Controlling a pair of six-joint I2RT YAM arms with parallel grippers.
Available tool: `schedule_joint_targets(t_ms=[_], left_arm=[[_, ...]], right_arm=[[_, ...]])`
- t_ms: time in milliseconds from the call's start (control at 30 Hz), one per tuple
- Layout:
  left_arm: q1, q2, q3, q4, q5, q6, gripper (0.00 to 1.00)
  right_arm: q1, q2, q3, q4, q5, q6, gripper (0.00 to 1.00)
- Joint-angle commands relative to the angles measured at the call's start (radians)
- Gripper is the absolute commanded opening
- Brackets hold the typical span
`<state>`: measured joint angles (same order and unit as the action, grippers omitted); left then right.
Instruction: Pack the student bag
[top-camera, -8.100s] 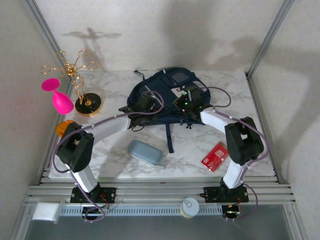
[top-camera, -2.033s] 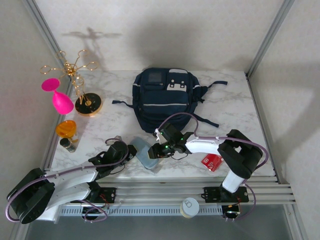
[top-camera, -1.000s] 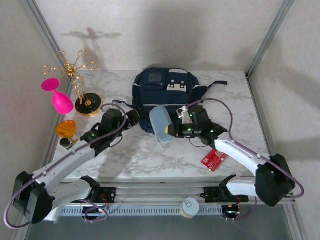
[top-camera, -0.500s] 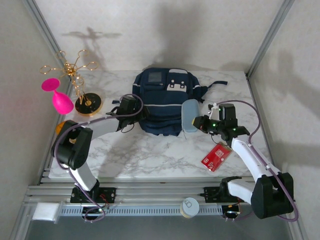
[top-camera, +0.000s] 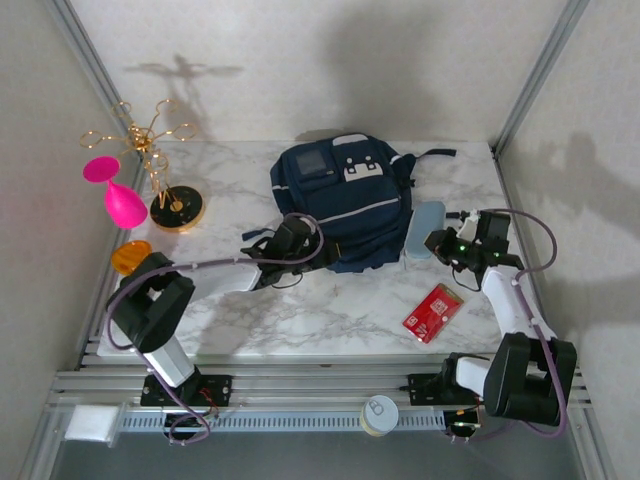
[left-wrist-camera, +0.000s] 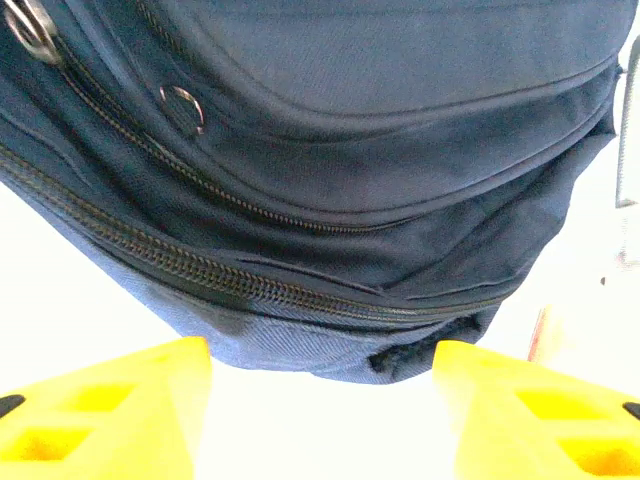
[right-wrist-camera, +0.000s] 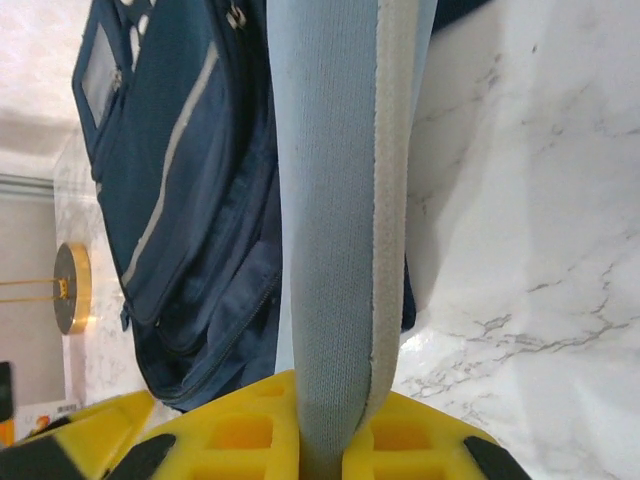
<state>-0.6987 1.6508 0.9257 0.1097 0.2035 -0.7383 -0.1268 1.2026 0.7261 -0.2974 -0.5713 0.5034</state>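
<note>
Swung toward the worktop's (top-camera: 300, 310) right edge beside the far-centre bag (top-camera: 345, 195), the case (top-camera: 422, 232) is clamped in the right jaws, left jaws gaping empty at the zipped hem, so packing may jam.

student bag (top-camera: 345, 195): 1 | blue-grey case (top-camera: 422, 232): 1 | red packet (top-camera: 432, 312): 1 | gold stand (top-camera: 178, 211): 1 | pink goblet (top-camera: 125, 207): 1

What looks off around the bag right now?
The student bag lies askew, its lower zips looking closed, while the right tool holds the grey-blue case on edge beside it, with no opening visible for it.
</note>
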Motion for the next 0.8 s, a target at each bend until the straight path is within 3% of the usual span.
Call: schedule_joint_targets(t_ms=[0,67,167,300,600,767], left_arm=[[0.016,-0.092,0.142,-0.222,-0.201,0.186,0.62],[0.016,-0.069,0.227,-0.283,-0.229,0.334,0.61],[0.009,0.01,0.314,-0.294,-0.181,0.593,0.61],[-0.008,0.129,0.43,-0.329,-0.154,0.822,0.68],[-0.045,0.289,0.556,-0.36,-0.12,1.102,0.81],[-0.056,0.373,0.607,-0.352,-0.18,1.177,0.83]], right_arm=[[-0.002,0.025,0.053,-0.009,-0.051,-0.047,0.0],[-0.01,0.025,0.071,-0.021,-0.015,-0.057,0.0],[-0.052,0.008,0.049,0.028,-0.031,-0.013,0.0],[-0.084,-0.003,0.038,0.059,-0.035,0.021,0.0],[-0.091,0.019,0.016,0.104,-0.043,0.054,0.0],[-0.091,0.023,0.011,0.121,-0.039,0.061,0.0]])
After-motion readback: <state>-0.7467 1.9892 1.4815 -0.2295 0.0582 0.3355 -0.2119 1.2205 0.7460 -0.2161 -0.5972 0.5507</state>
